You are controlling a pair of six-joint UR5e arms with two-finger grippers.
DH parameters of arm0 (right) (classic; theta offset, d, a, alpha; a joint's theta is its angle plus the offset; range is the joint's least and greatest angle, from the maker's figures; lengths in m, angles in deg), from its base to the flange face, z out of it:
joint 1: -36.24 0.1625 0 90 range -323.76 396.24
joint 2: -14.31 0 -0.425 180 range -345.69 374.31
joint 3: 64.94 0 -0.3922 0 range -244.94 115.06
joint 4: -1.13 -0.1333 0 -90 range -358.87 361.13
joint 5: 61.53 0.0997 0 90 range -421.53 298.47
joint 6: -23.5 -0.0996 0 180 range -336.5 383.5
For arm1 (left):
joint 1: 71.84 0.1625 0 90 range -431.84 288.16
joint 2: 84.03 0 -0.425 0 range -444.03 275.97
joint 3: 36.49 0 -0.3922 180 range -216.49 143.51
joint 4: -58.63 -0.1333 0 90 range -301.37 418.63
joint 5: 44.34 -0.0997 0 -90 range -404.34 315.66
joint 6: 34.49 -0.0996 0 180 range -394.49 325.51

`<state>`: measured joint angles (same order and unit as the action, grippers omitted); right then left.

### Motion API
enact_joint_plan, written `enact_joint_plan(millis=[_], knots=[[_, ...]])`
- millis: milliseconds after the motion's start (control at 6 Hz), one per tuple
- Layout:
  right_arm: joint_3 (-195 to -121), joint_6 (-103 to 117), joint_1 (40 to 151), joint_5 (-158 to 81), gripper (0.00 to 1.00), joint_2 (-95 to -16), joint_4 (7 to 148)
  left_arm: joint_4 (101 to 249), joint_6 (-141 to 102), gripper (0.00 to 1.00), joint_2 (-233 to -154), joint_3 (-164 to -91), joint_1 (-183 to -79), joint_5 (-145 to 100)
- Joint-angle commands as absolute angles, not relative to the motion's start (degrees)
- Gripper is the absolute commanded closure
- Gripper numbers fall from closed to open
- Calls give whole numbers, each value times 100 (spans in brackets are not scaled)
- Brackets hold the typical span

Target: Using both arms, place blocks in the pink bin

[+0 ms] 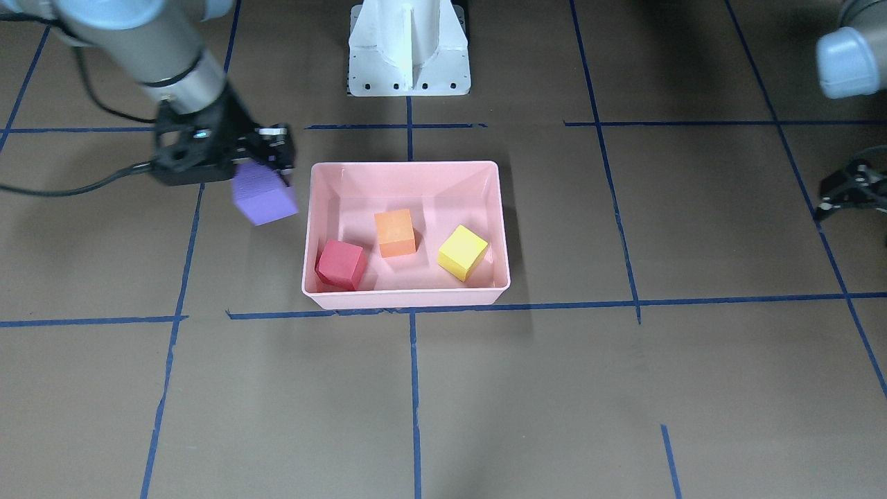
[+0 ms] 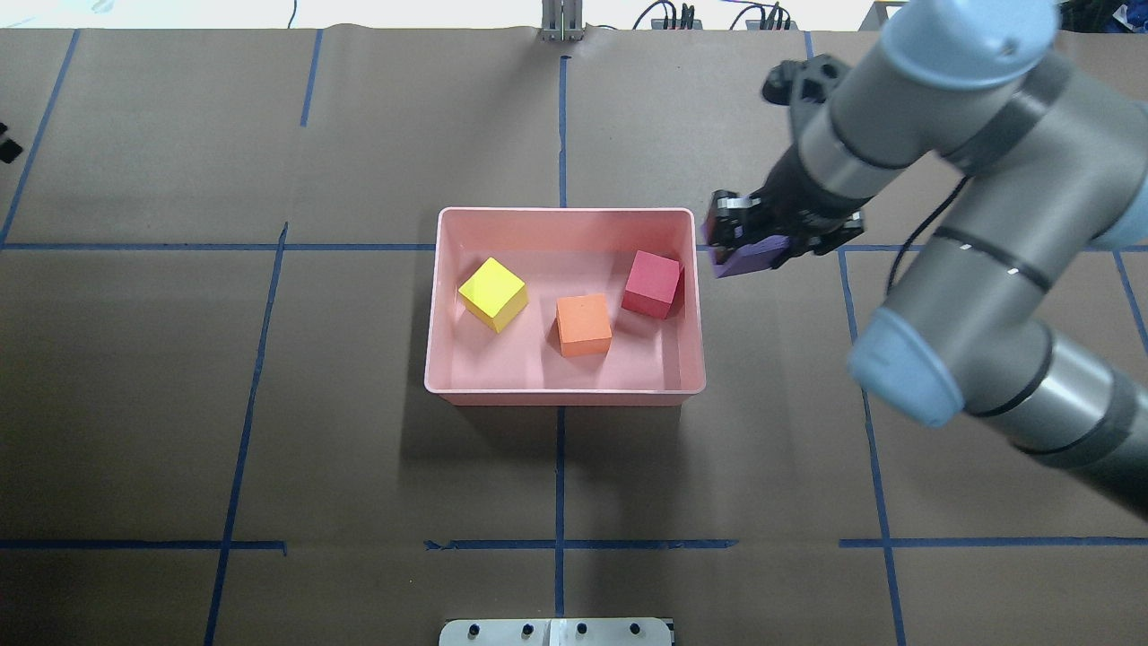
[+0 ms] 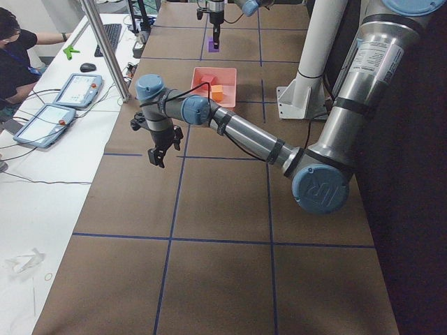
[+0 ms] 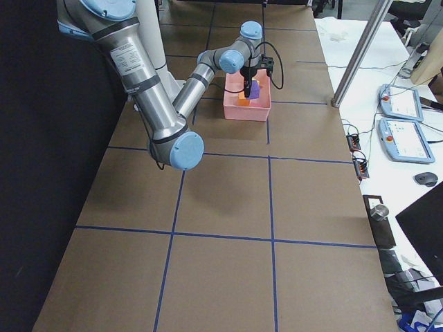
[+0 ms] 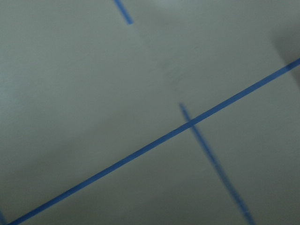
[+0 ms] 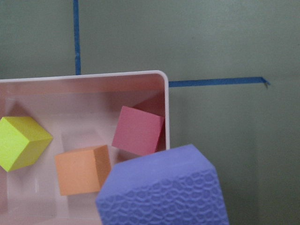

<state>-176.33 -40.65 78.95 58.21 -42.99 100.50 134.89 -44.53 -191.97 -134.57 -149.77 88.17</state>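
R tool (image 2: 749,240) clamping purple block (image 1: 263,197) in air just beside bin (image 1: 405,296); red (image 1: 341,264), orange (image 1: 395,233), yellow (image 1: 462,251) lying inside; L tool (image 1: 849,188) hovering well apart over worktop (image 1: 624,388), fully open

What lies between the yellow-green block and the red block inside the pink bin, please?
The orange block sits between the yellow-green block and the red block, apart from both, clearest in the overhead view.

Three blocks (image 2: 584,325) in the bin (image 2: 565,212) — fourth block (image 2: 746,261) just outside it.
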Motion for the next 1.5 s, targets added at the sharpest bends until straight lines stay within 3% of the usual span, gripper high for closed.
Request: enact_joint_plan(millis=[0, 167, 667, 1000, 1333], knots=[[-17349, -4811, 7195, 5030, 53, -3948, 10071, 13474, -4531, 0, -19117, -13396, -15085, 8855], [-17287, -4918, 7123, 4966, 4, -3904, 10063, 13483, -4530, 0, -19100, -13396, -15085, 8847], [-17269, -4840, 7296, 4991, 1, -3798, 10080, 13535, -4548, 0, -18846, -13396, -15259, 8821], [-17330, -3810, 8041, 5446, 1, -3903, 10517, 13544, -4583, 0, -18382, -13396, -15785, 8803], [-17724, -1984, 9129, 6297, 1, -4769, 10608, 13571, -4891, 0, -17697, -13501, -16244, 8855]])
